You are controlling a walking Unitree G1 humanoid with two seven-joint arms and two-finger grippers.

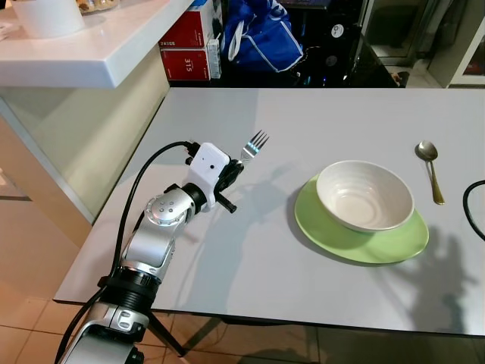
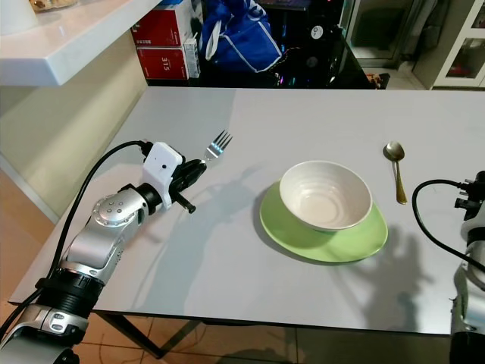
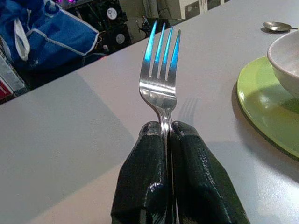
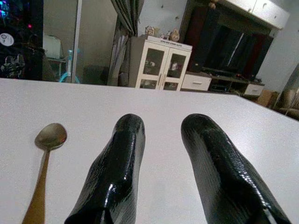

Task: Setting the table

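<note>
While the left gripper clamps the fork near the table's left edge
A thin handle could twist loose; right gripper jaws stand apart beside the spoon.

A silver, ribbed metal left arm is seen, trailed by a black cable, topped by a white camera block; textured glossy black fingers are fitted.

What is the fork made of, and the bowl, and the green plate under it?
The fork, pinched in the left tool, looks like polished steel: its tines mirror blue light. The bowl seems glazed ceramic, off-white with faint ridges inside and a soft sheen. The green plate under it looks like ceramic too, smooth and evenly coloured, though it might be melamine.
</note>
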